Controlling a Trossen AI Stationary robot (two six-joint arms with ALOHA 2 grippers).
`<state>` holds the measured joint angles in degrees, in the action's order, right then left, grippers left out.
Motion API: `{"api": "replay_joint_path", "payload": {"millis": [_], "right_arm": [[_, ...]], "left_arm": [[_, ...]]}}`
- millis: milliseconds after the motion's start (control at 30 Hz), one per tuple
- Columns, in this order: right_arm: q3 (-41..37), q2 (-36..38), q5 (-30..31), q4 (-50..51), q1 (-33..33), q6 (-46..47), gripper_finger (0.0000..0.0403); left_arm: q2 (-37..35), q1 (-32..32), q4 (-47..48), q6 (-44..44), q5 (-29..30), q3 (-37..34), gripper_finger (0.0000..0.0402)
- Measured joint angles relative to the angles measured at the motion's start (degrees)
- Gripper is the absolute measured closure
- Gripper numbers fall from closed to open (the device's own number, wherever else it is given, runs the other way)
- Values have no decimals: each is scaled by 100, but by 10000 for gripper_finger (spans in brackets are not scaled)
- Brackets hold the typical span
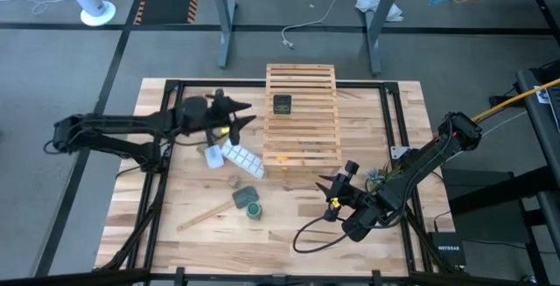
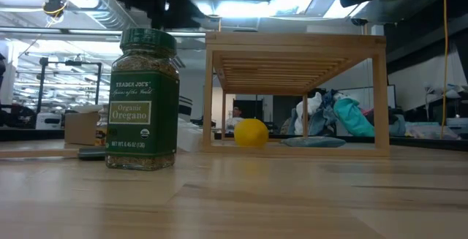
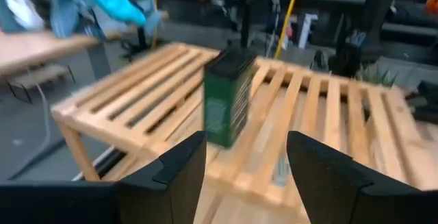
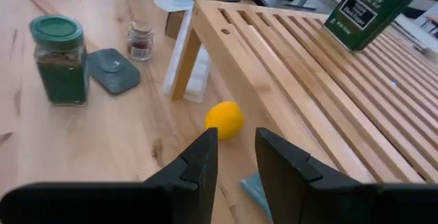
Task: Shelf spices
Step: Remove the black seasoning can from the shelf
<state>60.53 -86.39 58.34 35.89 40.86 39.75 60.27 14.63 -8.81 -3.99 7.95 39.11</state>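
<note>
Butcher-block bench (image 1: 201, 233) carried a white ice-cube tray (image 1: 241, 158), a flat grey-green pad (image 4: 113, 69) just beside it, and a wooden stick (image 1: 206, 215) lying near the front. A yellow lemon (image 4: 224, 120) sat on the bench, w/ a bluish cloth (image 2: 313, 142) close by.

Three jars, one up on the shelf, two down on the table

The boxy jar (image 1: 282, 104) stands on the shelf (image 1: 303, 115), towards its far end. Left of the shelf's near end lies the ice-cube tray (image 1: 241, 158); nearer than that sits the tiny jar (image 1: 234, 182), then the pad (image 1: 245, 197) and the oregano jar (image 1: 253, 209) (just beside each other). A lemon (image 4: 224, 119) lies under the shelf.
</note>
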Motion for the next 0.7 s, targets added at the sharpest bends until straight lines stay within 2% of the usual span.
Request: {"api": "replay_joint_path", "payload": {"millis": [167, 367, 433, 700], "right_arm": [[0, 0, 43, -43, 0, 0, 299], [1, 0, 56, -128, 0, -1, 299], [2, 0, 54, -231, 0, 0, 299], [2, 0, -48, -309, 0, 0, 299]], "left_arm": [[221, 804, 55, 149, -1234, 0, 206], [757, 1183, -207, 508, -2437, 0, 206], [960, 1222, -387, 717, -2598, -2, 206], [1390, 1435, -1035, 1164, -2621, -1, 206]]}}
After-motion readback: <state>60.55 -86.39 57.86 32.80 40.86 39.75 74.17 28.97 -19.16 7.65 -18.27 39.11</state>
